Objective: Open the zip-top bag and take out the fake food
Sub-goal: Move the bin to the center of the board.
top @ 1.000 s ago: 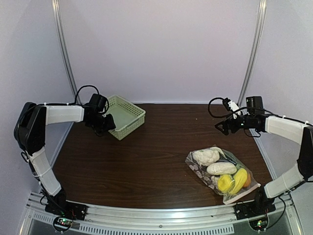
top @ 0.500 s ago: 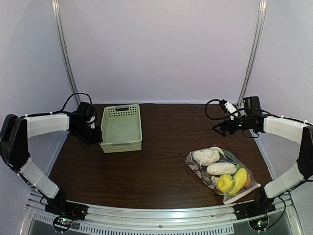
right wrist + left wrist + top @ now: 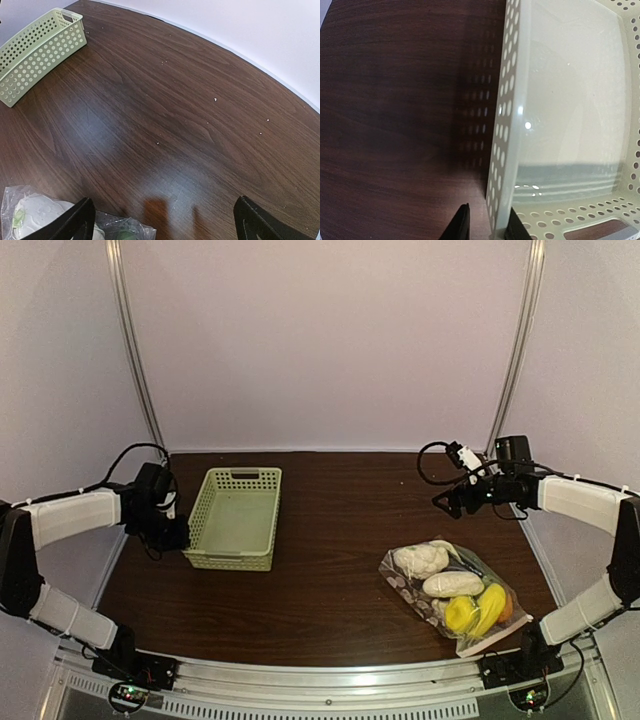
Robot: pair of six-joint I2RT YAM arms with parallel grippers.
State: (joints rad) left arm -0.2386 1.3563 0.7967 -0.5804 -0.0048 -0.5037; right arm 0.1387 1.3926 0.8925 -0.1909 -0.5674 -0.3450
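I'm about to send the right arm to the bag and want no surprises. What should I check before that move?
1. Right gripper open: ok, fingers wide apart.
2. Right gripper above the zip-top bag: not ok, it hangs over bare table beyond the bag.
3. Fake food inside the bag: ok.
4. Zip open: cannot tell.
5. Left gripper free: not ok, its fingers straddle the basket wall; whether they clamp it, cannot tell.
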